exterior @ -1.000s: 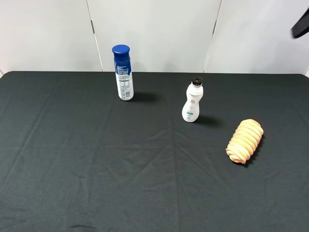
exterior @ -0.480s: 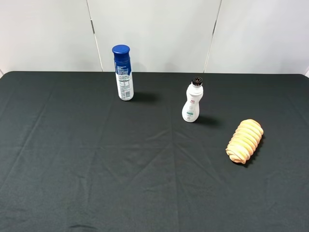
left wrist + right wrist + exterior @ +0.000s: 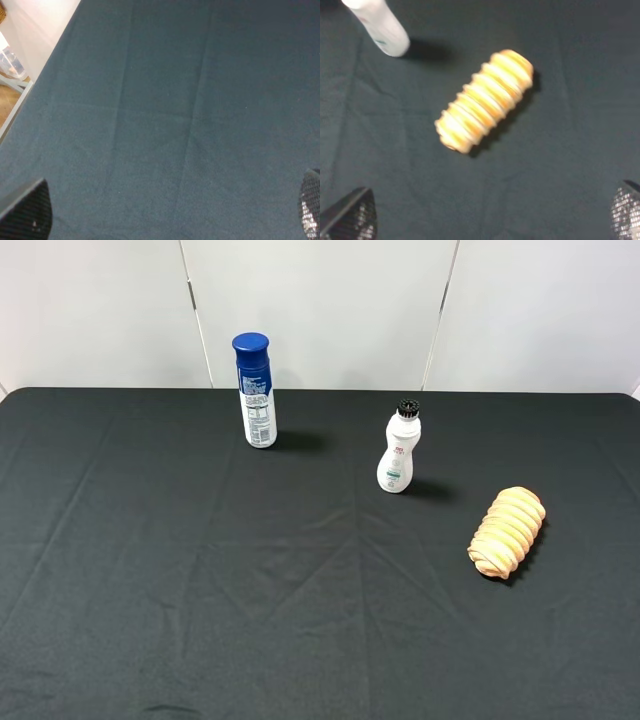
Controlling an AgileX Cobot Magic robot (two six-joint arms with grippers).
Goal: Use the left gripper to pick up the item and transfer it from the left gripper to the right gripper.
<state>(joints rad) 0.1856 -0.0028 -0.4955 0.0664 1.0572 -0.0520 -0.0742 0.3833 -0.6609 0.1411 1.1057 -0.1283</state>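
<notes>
The item, a peach-tan ridged loaf [image 3: 507,531], lies on the black cloth at the right of the exterior high view, and nothing holds it. It also shows in the right wrist view [image 3: 484,100]. My right gripper [image 3: 486,214] hangs above the cloth near the item, with its two fingertips [image 3: 347,216] wide apart and empty. My left gripper [image 3: 167,210] is open and empty over bare cloth, with only its fingertips [image 3: 25,210] showing. Neither arm shows in the exterior high view.
A blue-capped spray can [image 3: 255,390] stands at the back left. A small white bottle with a black cap [image 3: 399,450] stands behind and left of the item and shows in the right wrist view [image 3: 377,25]. The left wrist view shows the table's edge [image 3: 30,85].
A dark part of the right arm at the exterior view's top right corner one second ago has left the picture. The three objects have not moved.
</notes>
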